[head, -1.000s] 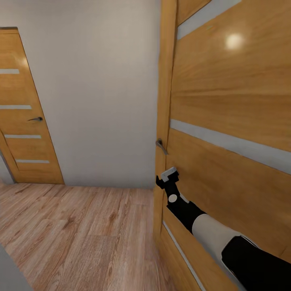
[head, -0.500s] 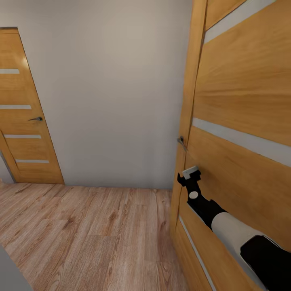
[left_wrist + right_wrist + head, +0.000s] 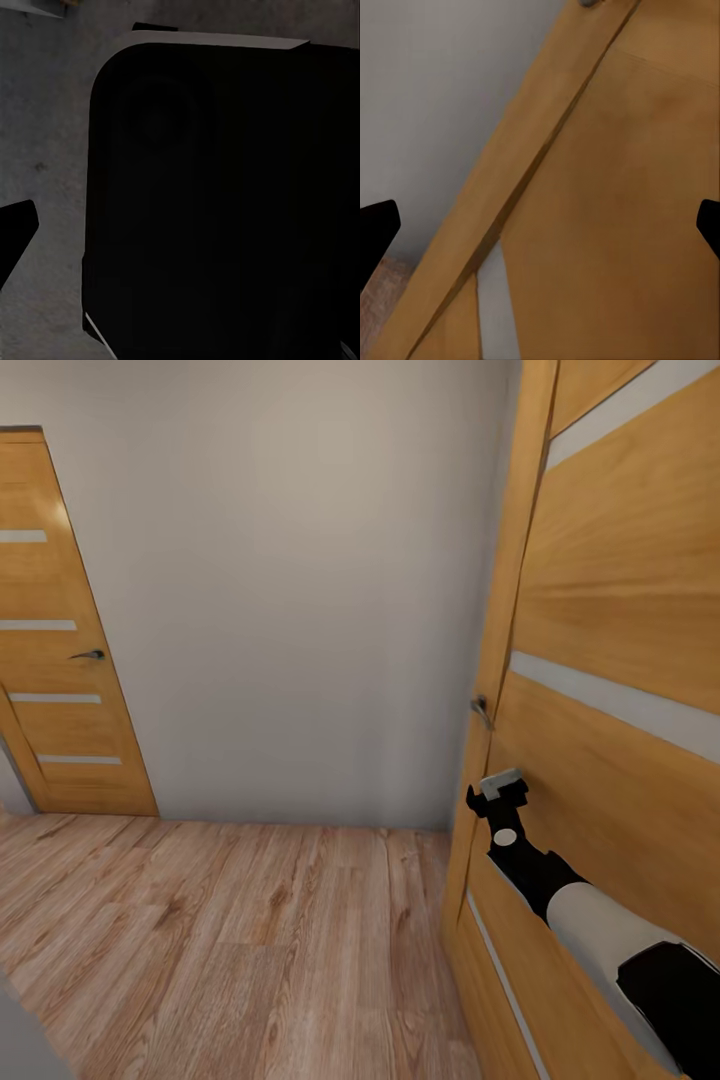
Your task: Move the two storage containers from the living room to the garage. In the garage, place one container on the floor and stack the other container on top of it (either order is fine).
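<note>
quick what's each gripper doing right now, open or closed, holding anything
Left gripper: cannot be told; its wrist camera faces a dark panel.
Right gripper: open, holding nothing, close against the wooden door just below the handle.

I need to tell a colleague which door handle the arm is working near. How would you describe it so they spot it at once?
Find the large wooden door at the right of the head view. On its near edge sits a small grey lever handle, just above the right pincer. The other handle is on the far closed door at left.

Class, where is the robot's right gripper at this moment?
In the head view, the right gripper is low on the right side, against the near wooden door, just below its handle.
</note>
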Controlling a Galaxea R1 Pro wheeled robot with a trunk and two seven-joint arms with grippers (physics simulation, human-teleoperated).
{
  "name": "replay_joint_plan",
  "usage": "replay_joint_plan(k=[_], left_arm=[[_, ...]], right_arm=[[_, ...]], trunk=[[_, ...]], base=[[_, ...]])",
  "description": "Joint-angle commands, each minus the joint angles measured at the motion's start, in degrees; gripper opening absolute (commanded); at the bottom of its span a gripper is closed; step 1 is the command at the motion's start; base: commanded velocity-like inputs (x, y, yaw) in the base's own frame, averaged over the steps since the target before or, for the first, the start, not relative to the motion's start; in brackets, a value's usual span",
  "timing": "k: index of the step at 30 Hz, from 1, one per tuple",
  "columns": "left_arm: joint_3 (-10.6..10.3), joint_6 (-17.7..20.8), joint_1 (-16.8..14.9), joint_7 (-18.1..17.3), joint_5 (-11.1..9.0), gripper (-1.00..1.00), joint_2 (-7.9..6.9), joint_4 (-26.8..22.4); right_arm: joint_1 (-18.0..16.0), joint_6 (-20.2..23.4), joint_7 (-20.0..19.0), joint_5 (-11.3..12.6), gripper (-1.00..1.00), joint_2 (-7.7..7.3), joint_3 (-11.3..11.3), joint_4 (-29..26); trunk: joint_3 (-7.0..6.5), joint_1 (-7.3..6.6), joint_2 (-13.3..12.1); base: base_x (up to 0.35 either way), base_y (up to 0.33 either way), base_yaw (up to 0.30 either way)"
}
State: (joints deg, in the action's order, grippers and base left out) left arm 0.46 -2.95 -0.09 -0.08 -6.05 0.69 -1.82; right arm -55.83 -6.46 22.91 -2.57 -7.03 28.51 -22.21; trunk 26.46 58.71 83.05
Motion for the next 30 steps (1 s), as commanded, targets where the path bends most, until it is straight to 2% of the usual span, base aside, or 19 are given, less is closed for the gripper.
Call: replay_joint_plan(k=[1, 12, 23, 25, 27, 30], left_arm=[[0.0, -0.1, 0.0, 0.0, -0.6, 1.00, 0.01, 0.0], [0.0, -0.1, 0.0, 0.0, -0.6, 1.00, 0.01, 0.0], [0.0, -0.1, 0.0, 0.0, -0.6, 1.00, 0.01, 0.0], [0.0, -0.1, 0.0, 0.0, -0.6, 1.00, 0.01, 0.0], [0.0, -0.1, 0.0, 0.0, -0.6, 1.00, 0.01, 0.0], [0.0, -0.1, 0.0, 0.0, -0.6, 1.00, 0.01, 0.0]], right_arm=[[-0.1, 0.0, 0.6, -0.1, 1.00, -0.08, 0.0, 0.1], [-0.1, 0.0, 0.6, -0.2, 1.00, -0.07, 0.0, 0.1], [-0.1, 0.0, 0.6, -0.2, 1.00, -0.29, -0.1, 0.1], [-0.1, 0.1, 0.6, -0.2, 1.00, -0.70, -0.1, 0.1], [-0.1, 0.1, 0.7, -0.2, 1.00, -2.02, -0.4, 0.1], [-0.1, 0.1, 0.7, -0.2, 1.00, -2.91, -0.7, 0.1]], trunk=[[0.05, 0.02, 0.0], [0.05, 0.02, 0.0], [0.05, 0.02, 0.0], [0.05, 0.02, 0.0], [0.05, 0.02, 0.0], [0.05, 0.02, 0.0]], base=[[0.208, 0.000, 0.000], [0.223, 0.000, 0.000], [0.026, 0.000, 0.000], [0.001, 0.000, 0.000], [0.000, 0.000, 0.000], [0.000, 0.000, 0.000]])
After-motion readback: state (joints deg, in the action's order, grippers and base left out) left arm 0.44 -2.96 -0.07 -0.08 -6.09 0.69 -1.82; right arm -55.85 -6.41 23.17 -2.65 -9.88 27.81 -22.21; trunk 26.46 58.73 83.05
